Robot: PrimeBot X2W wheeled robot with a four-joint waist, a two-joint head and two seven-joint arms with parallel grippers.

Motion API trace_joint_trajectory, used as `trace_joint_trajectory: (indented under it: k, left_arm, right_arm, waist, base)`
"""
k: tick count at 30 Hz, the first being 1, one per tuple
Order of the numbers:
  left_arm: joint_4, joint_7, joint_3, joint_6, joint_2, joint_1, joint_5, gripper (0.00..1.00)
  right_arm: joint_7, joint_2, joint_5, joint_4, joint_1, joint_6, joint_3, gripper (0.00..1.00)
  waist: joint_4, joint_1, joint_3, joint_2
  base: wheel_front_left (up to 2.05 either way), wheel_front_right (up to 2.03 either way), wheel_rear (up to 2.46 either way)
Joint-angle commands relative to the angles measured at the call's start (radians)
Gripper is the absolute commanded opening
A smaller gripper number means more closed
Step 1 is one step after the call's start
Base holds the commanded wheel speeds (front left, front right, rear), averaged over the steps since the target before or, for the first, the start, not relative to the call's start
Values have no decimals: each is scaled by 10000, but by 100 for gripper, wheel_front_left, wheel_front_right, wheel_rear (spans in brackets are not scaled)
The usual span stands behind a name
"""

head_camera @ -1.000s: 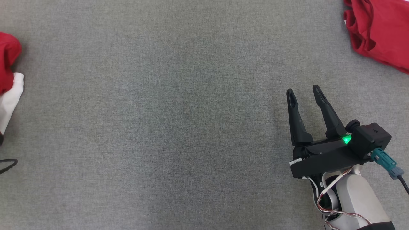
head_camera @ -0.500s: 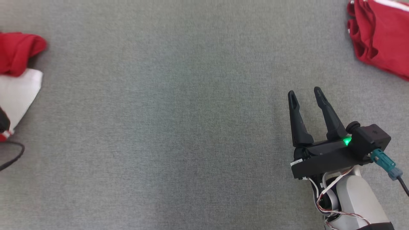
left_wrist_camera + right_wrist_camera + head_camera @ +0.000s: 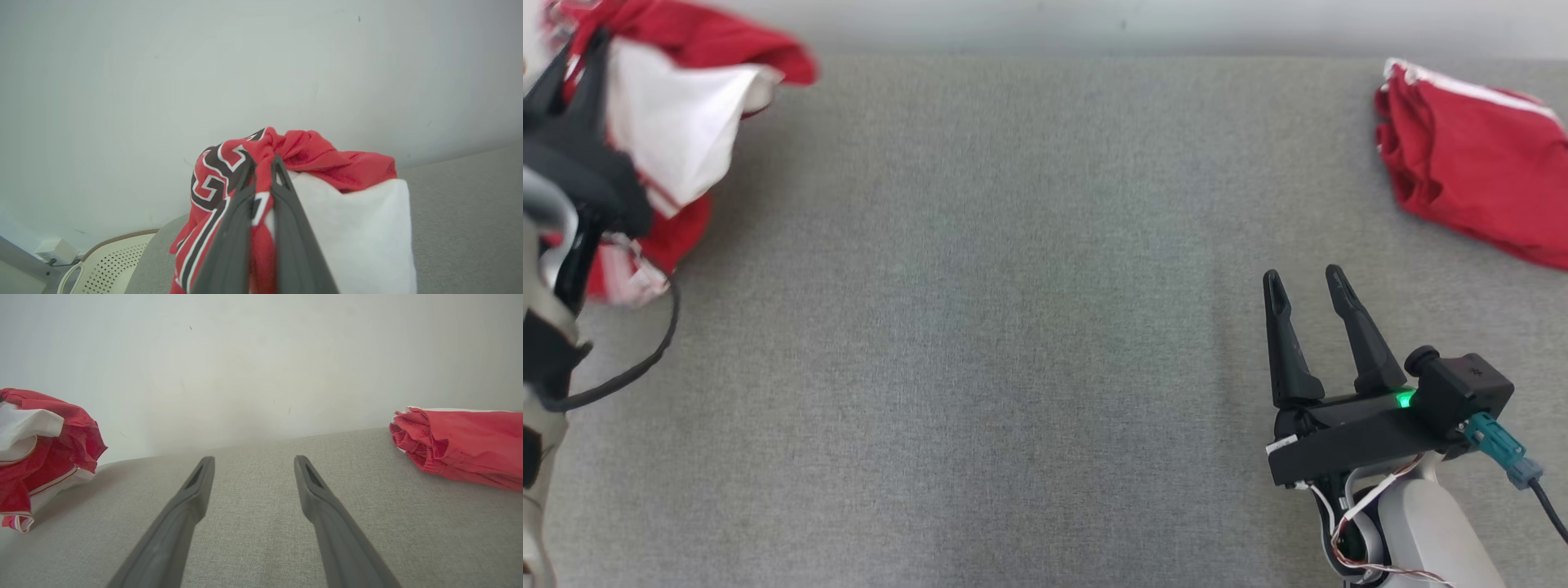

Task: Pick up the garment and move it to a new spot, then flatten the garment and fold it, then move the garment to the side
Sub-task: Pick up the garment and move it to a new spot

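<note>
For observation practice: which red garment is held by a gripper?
The red-and-white garment on the left, pinched by the left gripper; the other red garment on the right lies free.

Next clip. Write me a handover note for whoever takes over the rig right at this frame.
Left gripper: shut on the red-and-white garment, which is bunched at the far left of the grey table.
Right gripper: open, empty, over bare table at near right.
A second red garment lies at far right, with no gripper on it.
Done: the grasp.
Left: move the garment to a new spot, flatten, fold, set aside.
</note>
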Motion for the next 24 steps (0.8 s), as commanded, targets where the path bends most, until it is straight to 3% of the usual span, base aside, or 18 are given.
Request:
trace_joint_trajectory:
  k: [1, 12, 24]
  left_arm:
    - [-419, 17, -243, 16, 22, -121, -196, 0]
    - [-4008, 1181, -2280, 15, 208, 447, -1225, 0]
    - [-7544, 2205, -3384, 91, 197, 1606, -1363, 0]
  right_arm:
    - [-92, 51, 47, 51, 130, -11, -20, 100]
    - [-400, 343, 246, 423, 363, -11, -47, 100]
    - [-699, 563, 412, 718, 492, -11, -166, 100]
  waist:
    - [-119, 1, -312, -1]
    - [-1195, 1, -854, -1]
    - [-2446, 1, -692, -1]
  base:
    - [0, 0, 0]
    - [0, 0, 0]
    - [0, 0, 0]
